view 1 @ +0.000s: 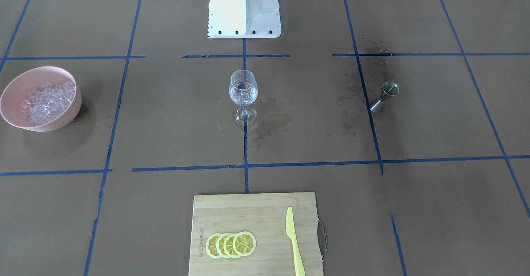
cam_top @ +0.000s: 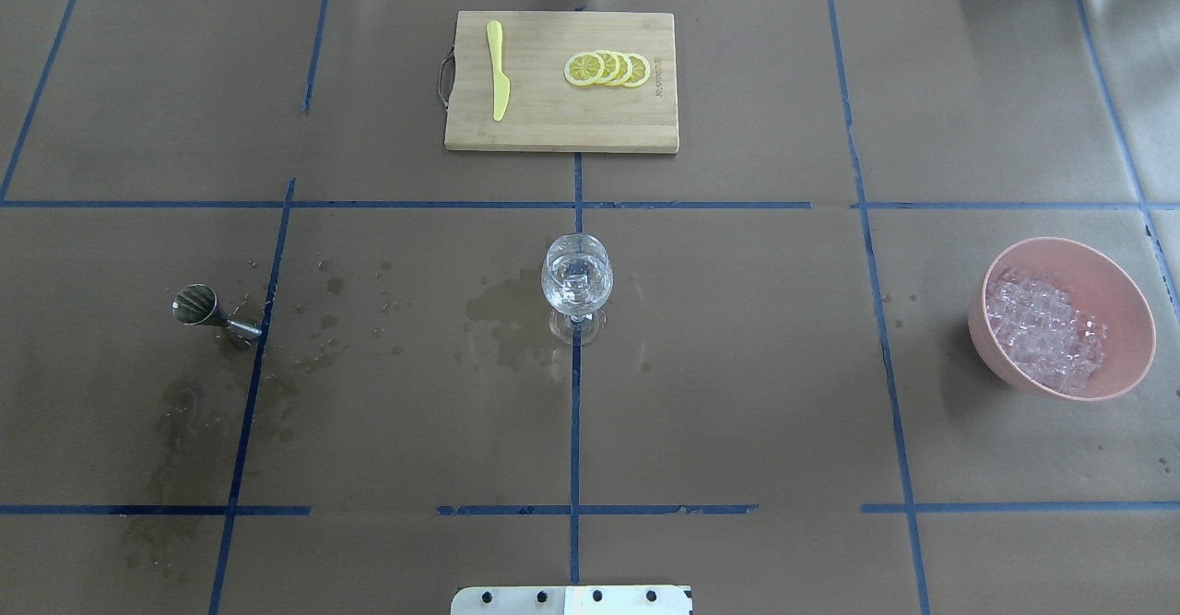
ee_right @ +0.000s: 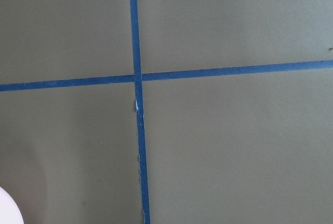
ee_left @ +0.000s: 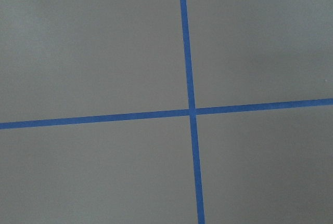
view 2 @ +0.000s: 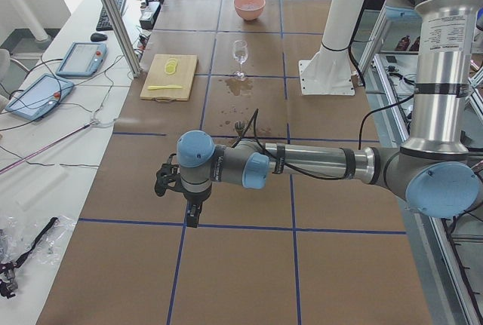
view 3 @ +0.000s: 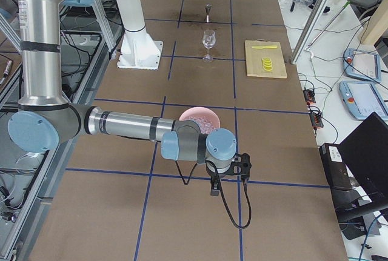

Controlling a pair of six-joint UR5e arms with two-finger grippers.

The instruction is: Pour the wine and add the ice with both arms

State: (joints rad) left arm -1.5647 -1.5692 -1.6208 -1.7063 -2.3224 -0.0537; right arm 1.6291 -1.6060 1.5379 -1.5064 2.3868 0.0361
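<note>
1. Left arm [view 2: 302, 163] sits nearest in the left-end view, stretched low over bare table. The left gripper [view 2: 192, 218] points down at a tape cross, well apart from all the props. Its jaws are wide open, and its wrist view shows only paper and tape.
2. Right arm [view 3: 127, 126] mirrors it at the other end, with the right gripper [view 3: 214, 188] hanging just past the bowl. It is wide open and empty too.
3. Cutting board [view 1: 248, 214] lies at the table edge opposite the robot, carrying lemon slices [view 1: 231, 245] and a yellow knife [view 1: 293, 243]. You likely won't need it.
4. Pink bowl [view 1: 66, 118] sits on the robot's right.
5. Wine glass [cam_top: 577, 285] stands upright at the centre, on the tape line. It's fragile and top-heavy, so approach from above. Its contents are unclear.
6. Jigger [cam_top: 207, 311] stands on the robot's left among wet stains [cam_top: 502, 315]. It's light, stiff, slick metal, so take it at the narrow waist and keep it level.
7. Ice [cam_top: 1046, 331] is heaped in the bowl. The cubes look hard, light and slippery. Pinch one top cube across its flat faces and close gently, or it will probably squirt out.
</note>
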